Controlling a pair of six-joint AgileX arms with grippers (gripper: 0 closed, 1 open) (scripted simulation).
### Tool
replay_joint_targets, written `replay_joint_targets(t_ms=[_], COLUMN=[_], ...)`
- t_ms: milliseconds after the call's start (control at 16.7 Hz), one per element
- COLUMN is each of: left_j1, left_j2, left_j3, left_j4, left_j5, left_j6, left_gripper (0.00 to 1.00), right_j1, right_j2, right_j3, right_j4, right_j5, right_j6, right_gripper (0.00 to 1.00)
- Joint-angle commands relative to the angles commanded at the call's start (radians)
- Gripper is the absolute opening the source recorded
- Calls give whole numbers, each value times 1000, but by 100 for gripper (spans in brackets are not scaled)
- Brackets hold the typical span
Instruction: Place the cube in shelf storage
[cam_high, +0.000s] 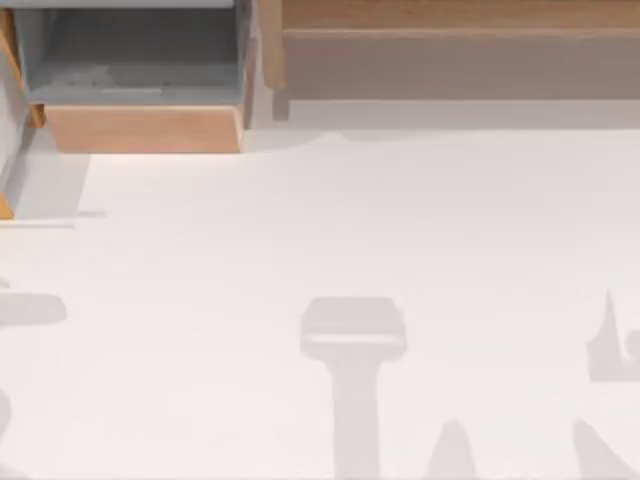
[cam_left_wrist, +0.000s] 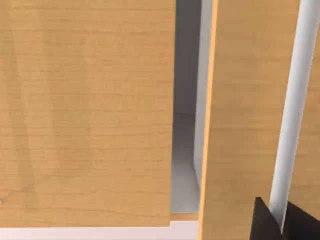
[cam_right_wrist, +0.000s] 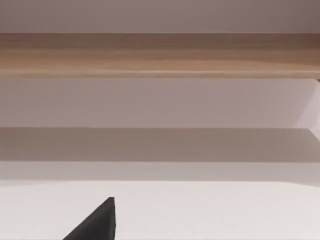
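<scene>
White table (cam_high: 330, 230), shelf storage (cam_high: 460, 60) beside grey-lined wooden box (cam_high: 140, 90).

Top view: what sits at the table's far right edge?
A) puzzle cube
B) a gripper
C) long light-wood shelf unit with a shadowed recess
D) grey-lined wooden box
C: the long light-wood shelf unit runs along the far right with its shadowed recess facing the table; the grey-lined wooden box is at the far left.

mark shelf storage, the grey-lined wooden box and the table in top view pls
shelf storage (cam_high: 460, 62): top view, shadowed recess.
grey-lined wooden box (cam_high: 140, 128): top view, its wooden front panel.
table (cam_high: 300, 230): top view, bare white surface.
</scene>
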Motion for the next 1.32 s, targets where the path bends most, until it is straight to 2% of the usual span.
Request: replay_joint_targets(t_ms=[300, 600, 1320], left_j1=[93, 103, 103], left_j2=[-63, -69, -69], left_j3=[-161, -174, -174], left_j4=[89, 98, 98], left_j5=[89, 98, 98], left_j6=[2, 3, 3], left_gripper=[0, 0, 90], right_j1=[0, 0, 0], right_j2=[0, 0, 0], right_j3=[0, 0, 0], right_j4=[0, 0, 0], right_j5=[0, 0, 0], right_j6=[0, 0, 0], right_gripper=[100, 100, 100])
